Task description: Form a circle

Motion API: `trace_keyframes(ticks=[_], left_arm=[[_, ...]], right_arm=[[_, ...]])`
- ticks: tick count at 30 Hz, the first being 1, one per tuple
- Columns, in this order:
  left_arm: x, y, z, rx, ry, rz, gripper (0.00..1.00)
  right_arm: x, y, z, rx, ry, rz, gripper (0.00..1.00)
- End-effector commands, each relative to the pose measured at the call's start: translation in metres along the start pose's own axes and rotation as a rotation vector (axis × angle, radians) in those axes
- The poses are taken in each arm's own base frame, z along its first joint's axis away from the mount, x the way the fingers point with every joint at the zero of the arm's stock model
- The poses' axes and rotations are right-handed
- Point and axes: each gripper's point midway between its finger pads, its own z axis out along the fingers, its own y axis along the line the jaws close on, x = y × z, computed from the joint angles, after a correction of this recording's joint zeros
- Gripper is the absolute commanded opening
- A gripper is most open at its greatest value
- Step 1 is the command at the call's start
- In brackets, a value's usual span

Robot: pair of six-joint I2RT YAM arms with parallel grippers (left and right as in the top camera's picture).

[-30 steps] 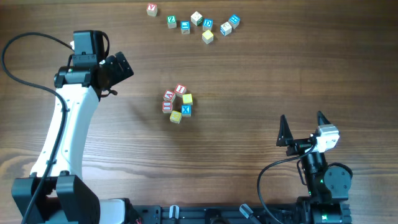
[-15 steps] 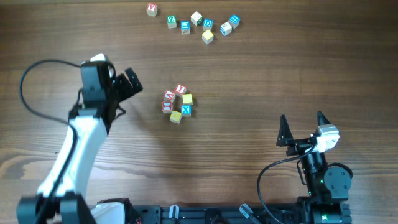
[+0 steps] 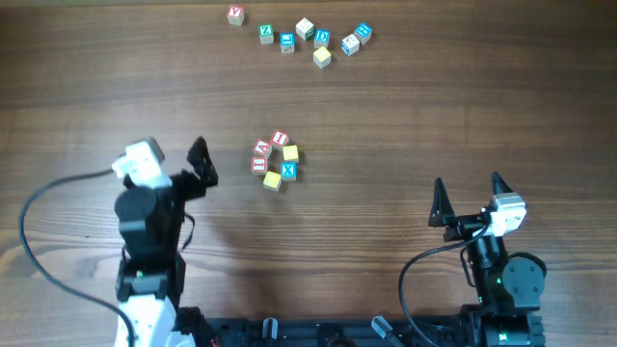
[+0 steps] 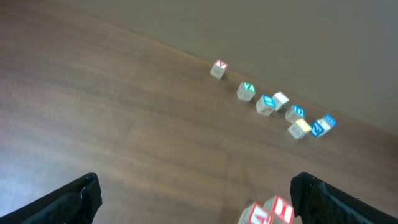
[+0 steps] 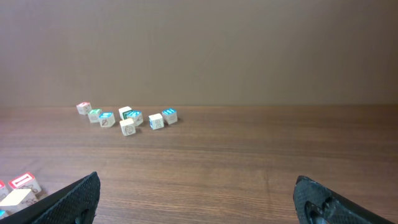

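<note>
Over the last second the white-and-black left arm [image 3: 147,217] folded back toward its base at the near edge of the brown wooden desk [image 3: 434,106]. It had been stretched out over the desk's left side; now its column stood nearly upright. The left hand [image 3: 198,164] had swung down and to the right with it. It ended just left of the ring of tiny wooden letter cubes [image 3: 288,154], near the ring but not touching it. Its fingers stood wide apart and held nothing, as the left wrist view [image 4: 195,182] showed: bare desk lay between them, and the ring [image 4: 267,213] was cut by the bottom edge.

The ring itself had not shifted. It sat near the middle of the desk, with red-lettered faces on its left and top, a yellow cube on its right, and the blue "X" cube [image 3: 288,171] at its lower right. The loose wooden letter cubes [image 3: 299,37] lay in their scattered row at the far edge, well apart from the ring and untouched.

The right hand [image 3: 469,185] had stayed parked near its base, fingers spread wide and empty [image 5: 196,179].

With both hands empty and the left arm pulling away, the ring was probably as finished as it would get, though its outline looked rough and tightly bunched.
</note>
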Motion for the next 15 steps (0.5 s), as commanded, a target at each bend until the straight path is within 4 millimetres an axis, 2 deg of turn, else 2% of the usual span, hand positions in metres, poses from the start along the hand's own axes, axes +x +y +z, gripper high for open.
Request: trace_keyframes(ticks=[1,15], left_arm=[[0.017,0.005,-0.009,0.01,-0.006,0.019,1.0],[0.066,0.022,-0.028,0.001,0.015,0.018,1.0]], right_arm=[[-0.003,-0.004,-0.001,0.021,-0.014,-0.011,1.0],[-0.003,-0.004,-0.001,0.021,-0.014,-0.01,1.0]])
